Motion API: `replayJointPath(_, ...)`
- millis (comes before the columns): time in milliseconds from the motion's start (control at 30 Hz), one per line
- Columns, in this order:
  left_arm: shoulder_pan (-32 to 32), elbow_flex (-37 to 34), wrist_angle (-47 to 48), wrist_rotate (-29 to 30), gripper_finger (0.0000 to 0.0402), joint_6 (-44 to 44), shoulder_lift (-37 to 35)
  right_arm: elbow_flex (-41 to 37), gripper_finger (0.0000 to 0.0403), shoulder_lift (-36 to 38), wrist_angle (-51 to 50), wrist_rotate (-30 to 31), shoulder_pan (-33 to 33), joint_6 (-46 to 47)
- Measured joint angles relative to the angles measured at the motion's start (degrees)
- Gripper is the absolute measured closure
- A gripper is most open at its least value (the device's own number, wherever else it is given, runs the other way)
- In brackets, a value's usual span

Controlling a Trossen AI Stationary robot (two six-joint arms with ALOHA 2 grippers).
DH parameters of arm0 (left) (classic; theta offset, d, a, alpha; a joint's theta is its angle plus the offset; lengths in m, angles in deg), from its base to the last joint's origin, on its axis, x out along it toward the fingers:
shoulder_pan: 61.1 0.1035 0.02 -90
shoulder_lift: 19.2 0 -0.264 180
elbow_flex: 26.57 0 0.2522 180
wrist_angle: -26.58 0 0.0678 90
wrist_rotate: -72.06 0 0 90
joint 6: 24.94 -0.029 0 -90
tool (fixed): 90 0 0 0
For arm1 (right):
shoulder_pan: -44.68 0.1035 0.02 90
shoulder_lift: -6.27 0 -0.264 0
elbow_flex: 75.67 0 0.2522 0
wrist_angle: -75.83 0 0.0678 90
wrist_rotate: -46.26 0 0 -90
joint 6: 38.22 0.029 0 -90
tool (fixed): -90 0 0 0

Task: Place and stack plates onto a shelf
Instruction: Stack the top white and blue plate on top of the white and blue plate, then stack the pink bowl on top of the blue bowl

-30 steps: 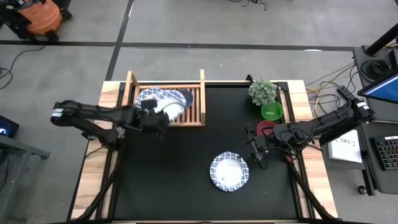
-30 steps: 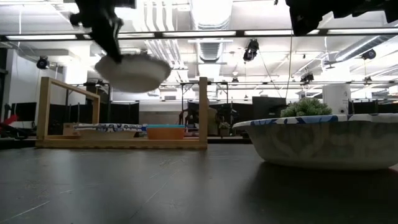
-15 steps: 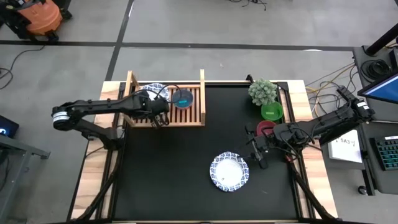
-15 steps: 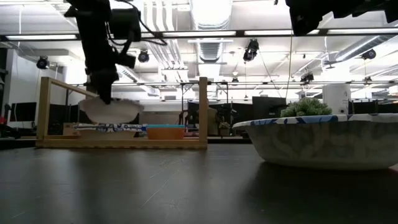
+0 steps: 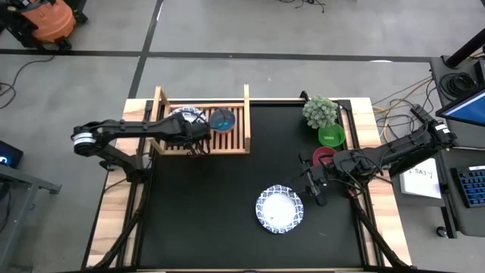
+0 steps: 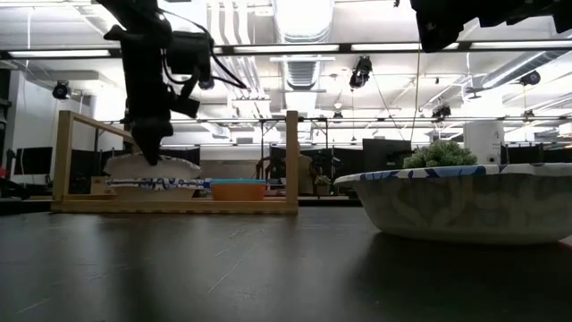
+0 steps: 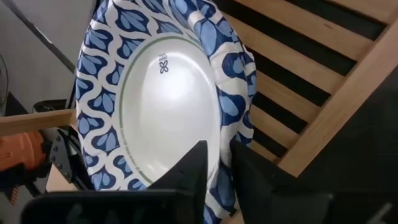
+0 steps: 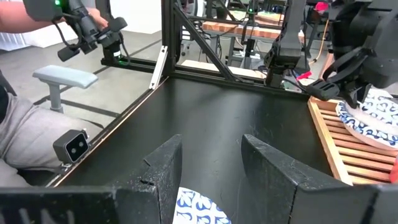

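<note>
My left gripper (image 5: 195, 133) stands over the left part of the wooden shelf (image 5: 236, 142) and is shut on a blue-rimmed plate (image 5: 183, 115). In the low view that plate (image 6: 152, 166) is right on top of another plate (image 6: 157, 184) that lies on the shelf's slats; I cannot tell whether the two touch. A third plate (image 5: 280, 210) rests on the black table at the near right. My right gripper (image 5: 317, 189) hangs open and empty just right of it. That plate's rim shows below its fingers (image 8: 200, 209). My left gripper pinches the plate's blue rim (image 7: 219, 144) between its two fingers, one finger (image 7: 194, 167) on the plate's upper face and one (image 7: 250, 175) beneath the rim. The fingers come from above, pointing down, at the plate's near edge. The plate lies about level over the shelf.
A teal bowl (image 5: 223, 118) sits on the shelf right of the plates. A potted plant (image 5: 320, 111), a green bowl (image 5: 331, 136) and a red bowl (image 5: 323, 156) stand at the table's right side. A person (image 8: 18, 118) sits beyond the table's edge.
My left gripper has gone down and toward the table's far edge with the plate. The plate has come down from well above the shelf onto the plate that lies there, and has levelled out. My right gripper has kept still.
</note>
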Motion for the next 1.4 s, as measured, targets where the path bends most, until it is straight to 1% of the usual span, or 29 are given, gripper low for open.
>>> replayJointPath(100, -0.09, 0.32, 0.18, -0.35, 0.0328, 0.17, 0.13, -0.04, 0.0248, 0.0, 0.0, -0.02, -0.02, 0.02)
replayJointPath(233, -0.34, 2.99, 0.77, -4.61, 0.0299, 0.65, -0.65, -0.04, 0.0248, 0.0, -0.03, -0.02, 0.0, 0.02)
replayJointPath(333, -0.63, 6.09, 2.43, -5.9, 0.028, 1.38, -1.12, -0.04, 0.0248, 0.0, -0.02, -0.02, 0.0, 0.0)
replayJointPath(433, -1.2, 9.22, 2.89, -10.18, 0.0268, 1.66, -1.78, -0.07, 0.0248, 0.0, 0.01, -0.02, -0.02, 0.0)
replayJointPath(467, -1.63, 9.53, 2.51, -10.92, 0.0267, 1.2, -2.18, -0.07, 0.0248, 0.0, 0.01, -0.02, 0.0, 0.0)
replayJointPath(500, -2.11, 9.53, 2.41, -10.46, 0.0267, 0.33, -2.55, -0.07, 0.0248, 0.0, 0.01, -0.02, -0.02, 0.0)
replayJointPath(533, -2.47, 9.13, 2.1, -9.25, 0.0269, -0.65, -3.04, -0.07, 0.0248, 0.0, 0.02, -0.02, 0.0, 0.0)
replayJointPath(600, -2.67, 7.65, 2.02, -4.78, 0.0279, -1.78, -3.81, -0.07, 0.0248, 0.0, 0.04, -0.01, -0.02, -0.02)
replayJointPath(700, -2.38, 4.16, 1.32, 1.06, 0.0306, -0.44, -4.75, -0.09, 0.0248, 0.0, 0.04, 0.0, -0.02, -0.05)
replayJointPath(767, -2.23, 1.73, 0.46, 2.43, 0.0327, 0.71, -4.96, -0.09, 0.0248, 0.0, 0.04, 0.0, 0.0, -0.07)
replayJointPath(933, -2.25, -4.42, -4.61, 2.47, 0.0381, 3.01, -4.93, -0.09, 0.0248, 0.0, 0.12, 0.23, 0.0, -0.18)
replayJointPath(1033, -2.25, -6.05, -6.93, 2.43, 0.0398, 2.85, -4.87, -0.09, 0.0248, 0.0, 0.3, 0.37, -0.01, -0.11)
replayJointPath(1167, -3.41, -3.86, -6.69, 2.34, 0.0395, 5.33, -5.01, -0.09, 0.0248, 0.0, 0.41, 0.37, -0.02, 0.0)
replayJointPath(1233, -4.59, -2.17, -6.72, 0.9, 0.0397, 6.71, -5.24, -0.09, 0.0248, 0.0, 0.48, 0.39, -0.01, 0.0)
replayJointPath(1333, -8.07, 0.37, -6.84, -1.81, 0.04, 8.96, -5.36, -0.09, 0.0248, 0.0, 0.48, 0.47, -0.01, 0.03)
replayJointPath(1400, -11.64, 1.66, -7.19, -2.24, 0.0401, 10.27, -5.64, -0.09, 0.0248, 0.0, 0.48, 0.73, 0.0, 0.32)
